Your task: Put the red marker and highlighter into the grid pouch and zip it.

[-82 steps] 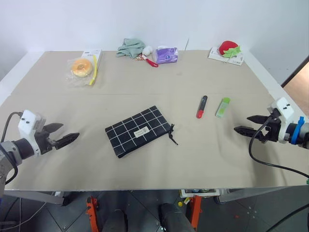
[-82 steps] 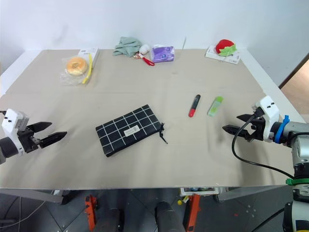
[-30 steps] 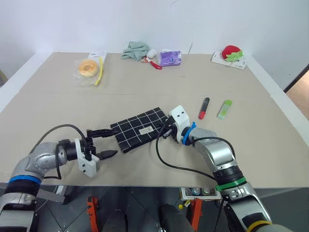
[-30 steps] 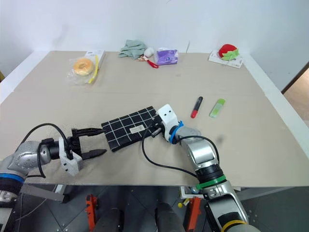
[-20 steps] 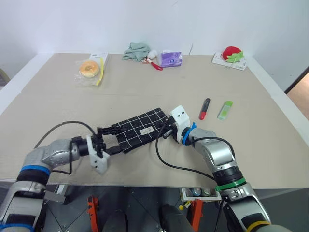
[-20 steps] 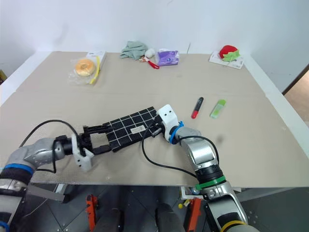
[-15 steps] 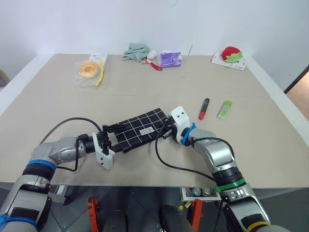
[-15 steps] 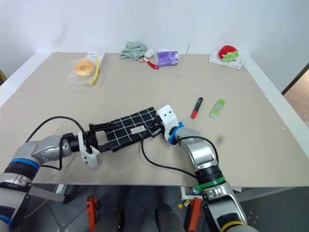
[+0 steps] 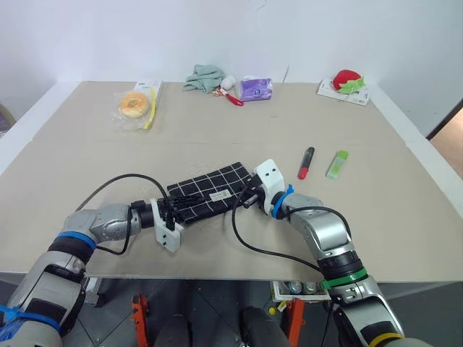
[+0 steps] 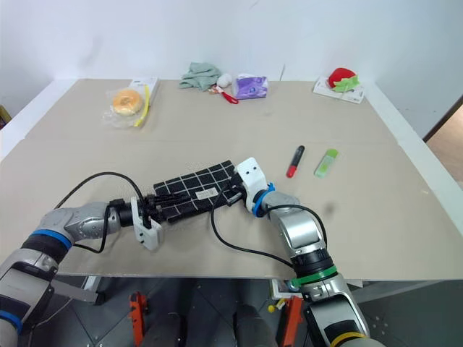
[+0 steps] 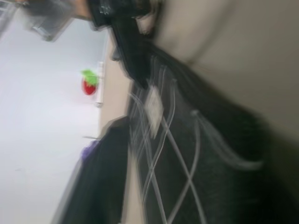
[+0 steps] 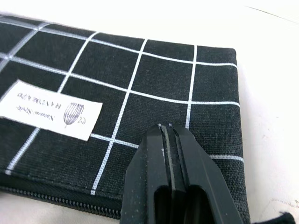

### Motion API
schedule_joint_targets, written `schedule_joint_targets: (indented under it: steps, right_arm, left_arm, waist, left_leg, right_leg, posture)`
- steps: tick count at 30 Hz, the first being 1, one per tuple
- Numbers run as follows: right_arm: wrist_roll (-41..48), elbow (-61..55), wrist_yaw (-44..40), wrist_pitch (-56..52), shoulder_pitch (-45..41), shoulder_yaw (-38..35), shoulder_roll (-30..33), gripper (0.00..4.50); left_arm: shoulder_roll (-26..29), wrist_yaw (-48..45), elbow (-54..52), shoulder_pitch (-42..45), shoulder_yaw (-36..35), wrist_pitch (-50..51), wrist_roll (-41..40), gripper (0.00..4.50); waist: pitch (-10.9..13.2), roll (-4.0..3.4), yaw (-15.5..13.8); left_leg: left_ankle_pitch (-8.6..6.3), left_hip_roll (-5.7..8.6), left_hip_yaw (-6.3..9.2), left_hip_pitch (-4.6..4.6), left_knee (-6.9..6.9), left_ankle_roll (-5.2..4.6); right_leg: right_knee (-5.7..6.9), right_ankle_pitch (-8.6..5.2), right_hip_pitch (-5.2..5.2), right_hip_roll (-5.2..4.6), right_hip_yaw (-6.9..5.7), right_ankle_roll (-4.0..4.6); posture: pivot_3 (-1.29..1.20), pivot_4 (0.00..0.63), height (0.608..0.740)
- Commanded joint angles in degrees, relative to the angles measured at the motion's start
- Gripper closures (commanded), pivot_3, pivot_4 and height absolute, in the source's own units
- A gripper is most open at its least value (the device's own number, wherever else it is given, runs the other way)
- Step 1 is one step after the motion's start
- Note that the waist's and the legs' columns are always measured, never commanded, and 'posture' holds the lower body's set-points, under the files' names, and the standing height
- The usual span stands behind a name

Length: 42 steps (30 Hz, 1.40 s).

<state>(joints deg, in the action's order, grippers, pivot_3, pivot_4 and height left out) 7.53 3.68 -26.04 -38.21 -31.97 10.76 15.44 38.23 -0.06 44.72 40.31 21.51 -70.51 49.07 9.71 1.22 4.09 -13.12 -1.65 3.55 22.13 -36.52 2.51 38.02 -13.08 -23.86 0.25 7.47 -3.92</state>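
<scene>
In the head views, the grid pouch (image 9: 208,198) lies flat near the front middle of the surface (image 9: 239,123), its long axis running diagonally from near-left to far-right, with the left hand (image 9: 172,210) closing on its near-left end, grip unconfirmed, and the right hand (image 9: 251,202) at the zipper end, apparently to brace it for unzipping. The red marker (image 9: 304,163) and highlighter (image 9: 334,163) lie side by side, well right of the pouch, pointing away from the robot. In the right wrist view, the right hand's fingers (image 12: 161,186) are fully shut, resting over the pouch fabric; whether they pinch the zipper cord cannot be told.
</scene>
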Motion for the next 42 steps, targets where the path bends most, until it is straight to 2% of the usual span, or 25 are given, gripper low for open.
schedule_joint_targets:
  steps: [1, 7, 11, 16, 19, 20, 21, 22, 24, 26, 27, 33, 41, 42]
  right_arm:
    - [-0.34, -0.15, 0.17, -0.52, 0.61, -0.39, -0.14, 4.5]
    - [-0.22, -0.65, 0.41, 1.01, 0.78, -1.41, 0.04, 4.5]
    - [3.2, -4.95, -0.23, 5.11, 0.98, -6.5, 0.27, 4.5]
    - [8.64, -10.93, -0.44, 1.95, 1.89, -14.83, 2.81, 4.5]
    - [12.42, -15.0, -1.74, -3.74, 3.35, -18.15, 5.9, 3.62]
    - [12.97, -15.81, -1.34, -5.18, 3.65, -18.74, 6.41, 3.1]
    - [13.3, -16.69, -0.55, -7.72, 4.08, -19.04, 7.06, 2.77]
    - [13.36, -17.37, 0.22, -9.79, 4.44, -19.07, 7.58, 2.11]
    - [13.28, -18.32, 1.45, -12.32, 5.5, -18.92, 7.93, 1.37]
    - [13.81, -19.3, 1.39, -14.82, 7.19, -17.44, 7.89, 0.32]
    - [13.78, -19.63, 1.63, -15.66, 7.79, -16.54, 7.6, 0.04]
    - [14.29, -20.22, 3.95, -19.42, 8.17, -13.41, 4.01, 0.04]
    - [8.55, -13.06, 6.53, -13.47, 5.3, -8.11, 2.36, 0.04]
    - [8.05, -12.28, 6.71, -12.86, 5.03, -7.85, 2.24, 0.27]
  left_arm:
    - [-0.44, -1.32, 1.16, -0.99, 2.72, 0.08, -0.78, 4.45]
    - [-0.48, -4.71, 1.69, -1.08, 3.5, 0.92, -4.69, 4.45]
    - [-0.72, -8.23, 1.5, -1.35, 3.6, 1.98, -8.08, 4.45]
    - [-1.1, -12.76, 0.47, -2.31, 3.54, 4.03, -12.05, 4.45]
    - [-1.42, -15.78, -0.75, -3.22, 3.55, 5.65, -14.48, 4.5]
    - [-1.44, -16.35, -1.19, -3.43, 3.48, 5.96, -14.93, 4.5]
    - [-1.55, -16.94, -1.48, -3.59, 3.43, 6.27, -15.43, 4.5]
    - [-1.63, -17.41, -1.69, -3.69, 3.39, 6.54, -15.79, 4.5]
    - [-1.93, -18.11, -2.0, -3.76, 3.31, 7.05, -16.27, 4.5]
    - [-2.32, -18.74, -2.38, -3.75, 3.23, 7.57, -16.7, 4.5]
    - [-2.49, -19.0, -2.54, -3.75, 3.19, 7.78, -16.9, 4.5]
    - [-2.87, -20.02, -3.23, -3.87, 2.73, 8.38, -17.78, 4.5]
    - [-3.02, -20.66, -4.89, -4.67, 2.08, 9.4, -18.59, 4.5]
    - [-3.0, -20.68, -5.03, -4.75, 2.04, 9.58, -18.64, 4.5]
  waist:
    - [-0.11, -0.18, 0.0]
    - [-0.14, -0.25, 0.03]
    - [-0.13, -0.26, 0.02]
    - [-0.13, -0.26, 0.01]
    - [-0.13, -0.28, -0.02]
    - [-0.13, -0.28, 0.0]
    - [-0.14, -0.29, 0.02]
    - [-0.15, -0.31, 0.05]
    - [-0.18, -0.36, 0.05]
    - [-0.19, -0.38, 0.0]
    - [-0.19, -0.38, 0.0]
    - [-0.18, -0.38, -0.02]
    - [-0.18, -0.38, 0.0]
    - [-0.18, -0.38, -0.03]
  left_leg:
    - [0.0, 0.03, -0.01, -0.03, 0.0, 0.0]
    - [0.01, 0.05, -0.01, -0.08, 0.0, 0.0]
    - [0.0, 0.06, -0.01, -0.01, 0.01, 0.0]
    - [0.0, 0.11, -0.01, 0.05, 0.03, 0.01]
    - [0.0, 0.12, -0.01, 0.06, 0.04, 0.01]
    - [0.0, 0.13, -0.01, 0.04, 0.05, 0.01]
    - [0.0, 0.13, -0.01, 0.03, 0.06, 0.01]
    - [0.0, 0.13, -0.01, 0.0, 0.08, 0.01]
    - [0.0, 0.13, -0.02, -0.02, 0.09, 0.01]
    - [0.0, 0.13, -0.02, -0.02, 0.1, 0.01]
    - [0.0, 0.14, -0.02, -0.01, 0.1, 0.01]
    - [0.0, 0.27, -0.01, 0.02, 0.09, 0.01]
    - [0.0, 0.43, -0.01, 0.08, 0.09, 0.01]
    - [0.0, 0.43, -0.01, 0.08, 0.09, 0.01]
  right_leg:
    - [0.0, -0.01, 0.02, -0.04, 0.01, -0.01]
    - [0.0, -0.02, 0.06, -0.04, 0.0, -0.03]
    - [-0.01, -0.05, 0.03, -0.07, 0.0, -0.07]
    - [-0.03, -0.09, 0.0, -0.14, 0.0, -0.12]
    - [-0.04, -0.1, 0.01, -0.16, 0.0, -0.1]
    - [-0.04, -0.13, 0.02, -0.17, 0.0, -0.1]
    - [-0.04, -0.15, 0.03, -0.18, 0.0, -0.09]
    - [-0.04, -0.16, 0.03, -0.18, 0.0, -0.07]
    - [-0.04, -0.17, 0.03, -0.17, 0.0, -0.06]
    - [-0.04, -0.17, 0.03, -0.17, 0.0, -0.05]
    - [-0.04, -0.18, 0.03, -0.18, 0.01, -0.05]
    - [-0.05, -0.22, 0.04, -0.28, 0.03, -0.1]
    - [-0.16, -0.27, 0.05, -0.44, 0.03, -0.21]
    - [-0.18, -0.27, 0.06, -0.45, 0.02, -0.21]
  posture:
    - [0.0, 0.15, 0.74]
    - [0.0, 0.15, 0.74]
    - [0.0, 0.15, 0.74]
    - [0.0, 0.15, 0.74]
    - [0.0, 0.15, 0.74]
    - [0.0, 0.15, 0.74]
    - [0.0, 0.15, 0.74]
    - [0.0, 0.15, 0.74]
    - [0.0, 0.15, 0.74]
    - [0.0, 0.15, 0.74]
    - [0.0, 0.15, 0.74]
    - [0.0, 0.15, 0.74]
    - [0.0, 0.15, 0.74]
    - [0.0, 0.15, 0.74]
